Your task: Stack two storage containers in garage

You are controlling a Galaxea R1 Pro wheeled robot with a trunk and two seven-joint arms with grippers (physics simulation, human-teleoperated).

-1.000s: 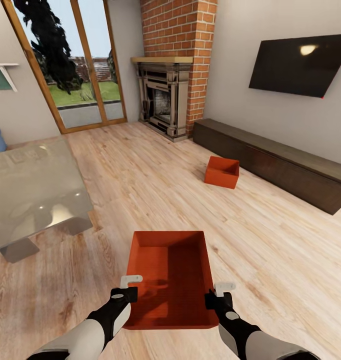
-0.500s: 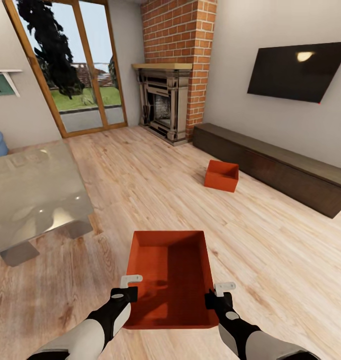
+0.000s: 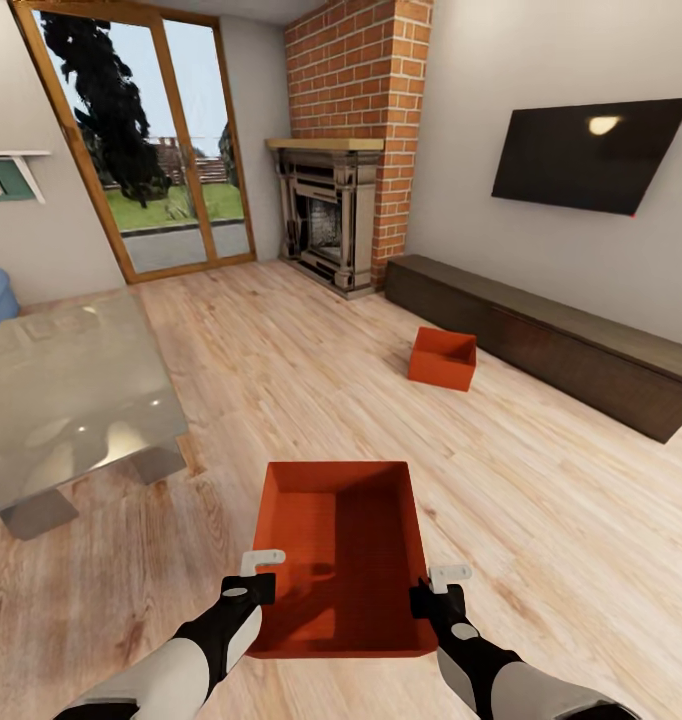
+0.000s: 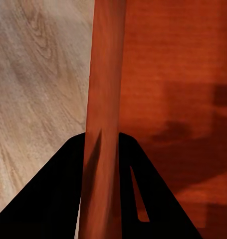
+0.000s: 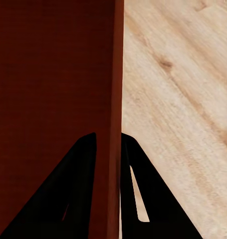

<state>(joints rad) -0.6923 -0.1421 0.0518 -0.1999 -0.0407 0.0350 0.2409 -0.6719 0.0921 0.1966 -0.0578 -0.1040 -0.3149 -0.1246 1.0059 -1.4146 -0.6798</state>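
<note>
Orange-red container (image 3: 338, 560) is pinched by its side walls in both grippers, well short of the fireplace (image 3: 326, 215); it should be kept level

The near storage container (image 3: 338, 560) was orange-red, as was the far storage container (image 3: 443, 358). The floor (image 3: 541, 480) was light wood plank with darker grain. The fireplace chimney (image 3: 356, 70) was red brick with pale mortar. The wall TV (image 3: 586, 155) was black, the low cabinet (image 3: 551, 340) dark brown, the pincer fingers (image 4: 53, 199) black.
</note>
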